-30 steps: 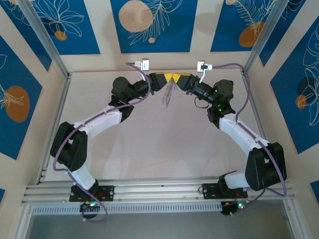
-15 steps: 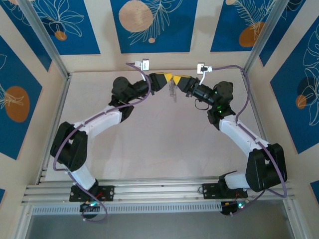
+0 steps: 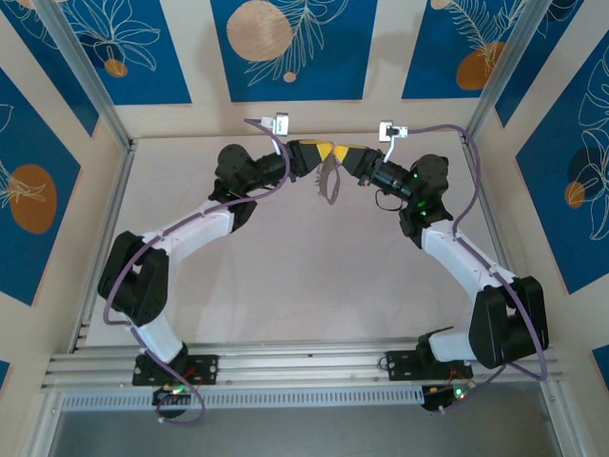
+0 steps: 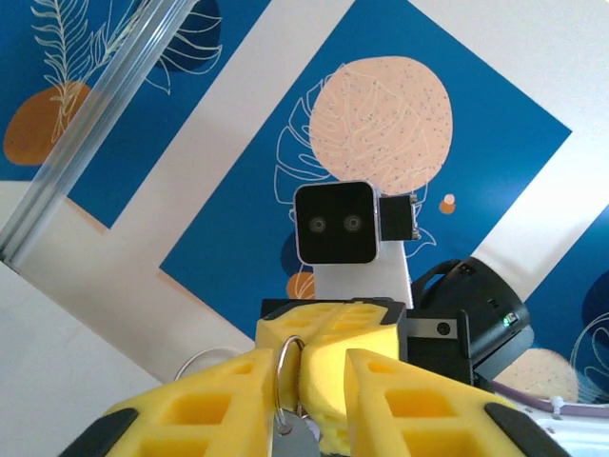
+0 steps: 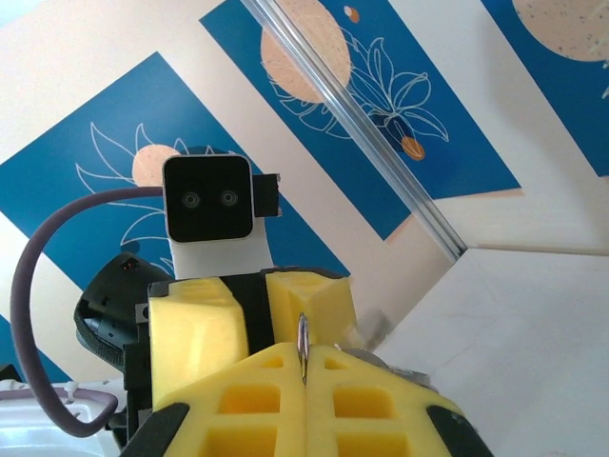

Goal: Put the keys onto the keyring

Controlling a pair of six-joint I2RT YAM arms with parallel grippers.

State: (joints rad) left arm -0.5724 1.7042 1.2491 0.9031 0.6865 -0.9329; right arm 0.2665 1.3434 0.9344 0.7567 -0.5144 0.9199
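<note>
Top external view showed both grippers meeting nose to nose at the table's far edge, the keyring (image 3: 330,179) hanging between them. The left gripper (image 4: 303,386) was opening and the right gripper (image 5: 303,354) was clamped on its wire, equally near.

Pale tabletop (image 3: 304,276), blue wall panels (image 3: 290,48) (white leaf outlines, peach discs), aluminium corner posts (image 3: 81,71)

The left gripper (image 4: 290,405) has its yellow fingers (image 4: 205,409) opening around a thin metal ring (image 4: 284,367), with a grey tab (possibly a key) (image 4: 293,440) hanging below. The right gripper (image 4: 328,328) faces it, touching, its camera (image 4: 335,223) above.
</note>
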